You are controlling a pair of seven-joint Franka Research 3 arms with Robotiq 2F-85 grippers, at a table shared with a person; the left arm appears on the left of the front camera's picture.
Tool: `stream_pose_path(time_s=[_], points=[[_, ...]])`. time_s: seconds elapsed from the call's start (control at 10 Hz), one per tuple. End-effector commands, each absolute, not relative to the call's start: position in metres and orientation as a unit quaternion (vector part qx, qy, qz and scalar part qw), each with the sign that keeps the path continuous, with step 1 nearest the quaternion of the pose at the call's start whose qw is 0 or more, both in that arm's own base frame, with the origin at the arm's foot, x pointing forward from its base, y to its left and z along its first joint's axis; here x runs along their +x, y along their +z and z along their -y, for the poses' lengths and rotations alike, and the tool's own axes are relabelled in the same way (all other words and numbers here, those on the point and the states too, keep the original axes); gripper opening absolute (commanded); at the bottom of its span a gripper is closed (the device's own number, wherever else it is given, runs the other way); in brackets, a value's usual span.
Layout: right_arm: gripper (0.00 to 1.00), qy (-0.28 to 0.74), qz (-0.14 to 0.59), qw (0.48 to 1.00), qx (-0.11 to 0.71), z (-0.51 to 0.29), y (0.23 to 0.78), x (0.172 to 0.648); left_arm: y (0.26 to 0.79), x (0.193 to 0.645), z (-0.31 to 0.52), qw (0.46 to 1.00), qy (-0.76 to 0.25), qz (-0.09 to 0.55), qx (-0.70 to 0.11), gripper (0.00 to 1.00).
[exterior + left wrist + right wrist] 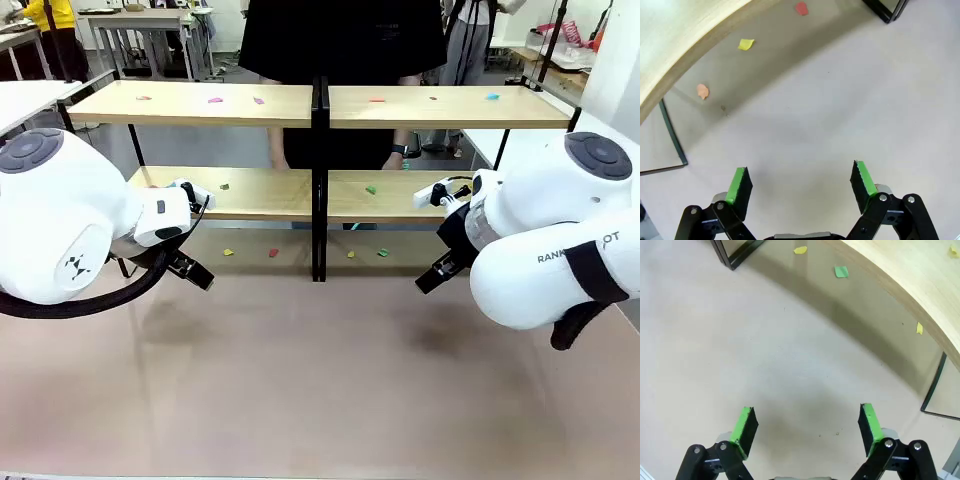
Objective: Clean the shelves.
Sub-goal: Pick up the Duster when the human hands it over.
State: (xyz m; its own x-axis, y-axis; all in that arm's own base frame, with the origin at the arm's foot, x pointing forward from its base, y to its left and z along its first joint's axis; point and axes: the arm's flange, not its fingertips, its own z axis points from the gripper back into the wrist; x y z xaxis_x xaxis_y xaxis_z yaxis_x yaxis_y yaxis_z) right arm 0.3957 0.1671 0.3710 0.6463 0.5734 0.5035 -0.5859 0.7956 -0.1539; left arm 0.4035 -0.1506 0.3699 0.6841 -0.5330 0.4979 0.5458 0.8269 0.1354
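The two-tier light wood shelves on thin black metal frames [180, 105] span the far side of the beige tabletop [320, 390], littered with small coloured paper scraps [370, 189]. The left jaws and the right jaws hang released, empty, near the lower board. Best, I judge, to pinch one scrap at a time, tips kept low. The front view gives the top board's litter; the wrist views bring close a yellow scrap [746, 44] and a green scrap [841, 272] underneath
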Motion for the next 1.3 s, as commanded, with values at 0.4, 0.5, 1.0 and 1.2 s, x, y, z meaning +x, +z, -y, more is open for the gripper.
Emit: stream_pose_path(time_s=[0.4, 0.5, 1.0, 1.2], points=[[1.0, 0.319, 0.274, 0.907, 0.011, -0.1671, 0.371, 0.3957, 0.3701, 0.4034, 0.1506, 0.917, -0.294, 0.268, -0.012, 1.0], [1.0, 0.319, 0.274, 0.907, 0.011, -0.1671, 0.371, 0.3957, 0.3701, 0.4034, 0.1506, 0.917, -0.294, 0.268, -0.012, 1.0], [1.0, 0.319, 0.274, 0.907, 0.011, -0.1671, 0.371, 0.3957, 0.3701, 0.4034, 0.1506, 0.917, -0.294, 0.268, -0.012, 1.0], [1.0, 0.32, 0.273, 0.907, 0.011, -0.1672, 0.3708, 0.3957, 0.3699, 0.4035, 0.1505, 0.918, -0.294, 0.268, -0.012, 1.0]])
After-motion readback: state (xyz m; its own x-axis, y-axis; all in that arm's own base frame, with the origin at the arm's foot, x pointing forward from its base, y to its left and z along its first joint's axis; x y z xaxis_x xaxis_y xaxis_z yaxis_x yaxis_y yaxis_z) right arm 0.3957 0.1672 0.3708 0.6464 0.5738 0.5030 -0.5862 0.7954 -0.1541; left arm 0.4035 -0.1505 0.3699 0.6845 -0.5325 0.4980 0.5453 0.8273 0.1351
